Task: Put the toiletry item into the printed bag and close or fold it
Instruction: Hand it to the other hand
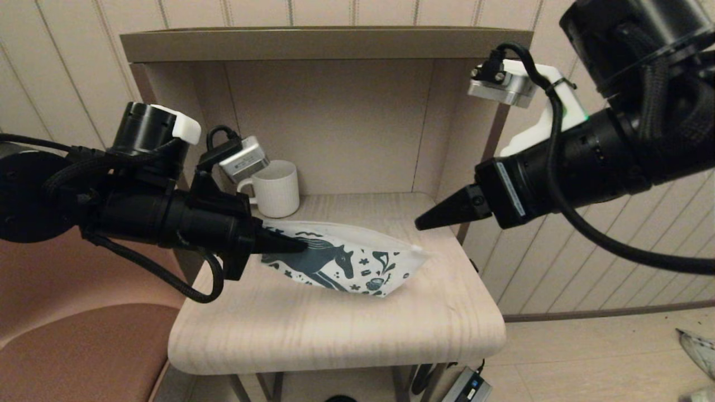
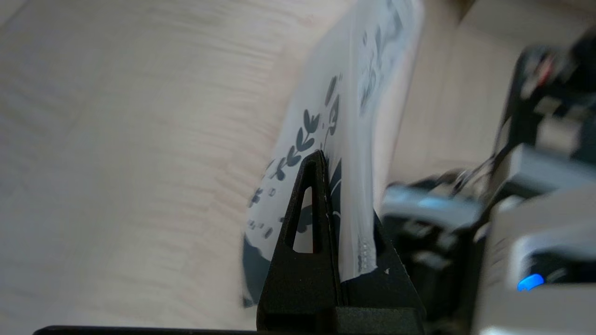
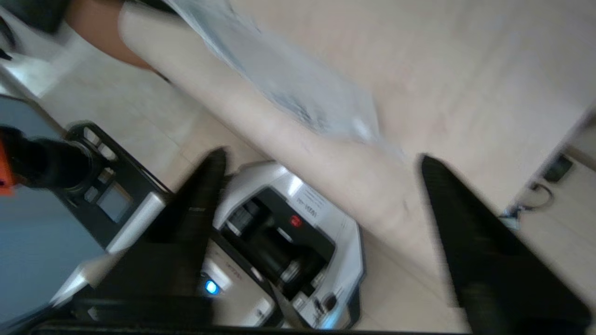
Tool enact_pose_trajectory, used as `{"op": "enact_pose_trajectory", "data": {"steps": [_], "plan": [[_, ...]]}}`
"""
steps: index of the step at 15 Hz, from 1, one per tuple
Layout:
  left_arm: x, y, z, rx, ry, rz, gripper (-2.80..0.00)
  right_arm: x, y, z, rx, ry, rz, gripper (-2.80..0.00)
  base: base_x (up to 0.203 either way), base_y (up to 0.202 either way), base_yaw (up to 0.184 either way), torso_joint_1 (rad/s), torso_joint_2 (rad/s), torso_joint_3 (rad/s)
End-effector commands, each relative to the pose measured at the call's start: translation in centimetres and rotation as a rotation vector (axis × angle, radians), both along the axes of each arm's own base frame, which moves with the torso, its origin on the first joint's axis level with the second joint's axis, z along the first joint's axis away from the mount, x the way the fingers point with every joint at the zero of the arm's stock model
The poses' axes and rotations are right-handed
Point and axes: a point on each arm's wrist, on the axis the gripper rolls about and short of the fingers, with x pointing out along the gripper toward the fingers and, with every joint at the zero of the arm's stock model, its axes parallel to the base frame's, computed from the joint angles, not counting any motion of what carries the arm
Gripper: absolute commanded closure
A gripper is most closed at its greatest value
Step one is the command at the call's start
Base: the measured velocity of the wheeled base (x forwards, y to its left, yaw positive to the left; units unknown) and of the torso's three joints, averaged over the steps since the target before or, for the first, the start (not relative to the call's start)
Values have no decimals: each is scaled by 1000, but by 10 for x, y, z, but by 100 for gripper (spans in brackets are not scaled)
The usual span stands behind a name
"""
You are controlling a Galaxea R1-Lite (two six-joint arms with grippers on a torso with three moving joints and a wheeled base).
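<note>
The printed bag (image 1: pixel 346 262), white with a dark teal horse and flowers, lies across the middle of the light wooden table (image 1: pixel 335 329), its left end lifted. My left gripper (image 1: pixel 296 244) is shut on that left end, near the zipper edge; in the left wrist view the bag (image 2: pixel 326 116) runs away from the pinching fingers (image 2: pixel 312 204). My right gripper (image 1: pixel 422 223) hovers above and just right of the bag's right corner, open with nothing between its fingers (image 3: pixel 465 218); the bag (image 3: pixel 288 83) shows blurred beyond them. No toiletry item is in view.
A white ribbed mug (image 1: pixel 276 188) stands at the back left of the table, inside the open cabinet niche (image 1: pixel 329 117). A brown seat (image 1: pixel 78 346) sits to the left. The robot base (image 3: pixel 288 242) and floor lie below the table's front edge.
</note>
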Motion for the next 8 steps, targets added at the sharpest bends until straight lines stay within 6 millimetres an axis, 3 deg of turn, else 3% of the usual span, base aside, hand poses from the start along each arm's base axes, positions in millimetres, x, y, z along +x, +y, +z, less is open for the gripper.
{"op": "enact_pose_trajectory", "data": {"steps": [1, 8], "plan": [[3, 3, 5, -39, 42, 40, 0, -7, -15, -2, -12, 6, -26, 0, 0, 0, 0, 0, 0, 0], [10, 8, 13, -158, 121, 131, 0, 2, -27, -24, 10, 7, -52, 0, 0, 0, 0, 0, 0, 0]]}}
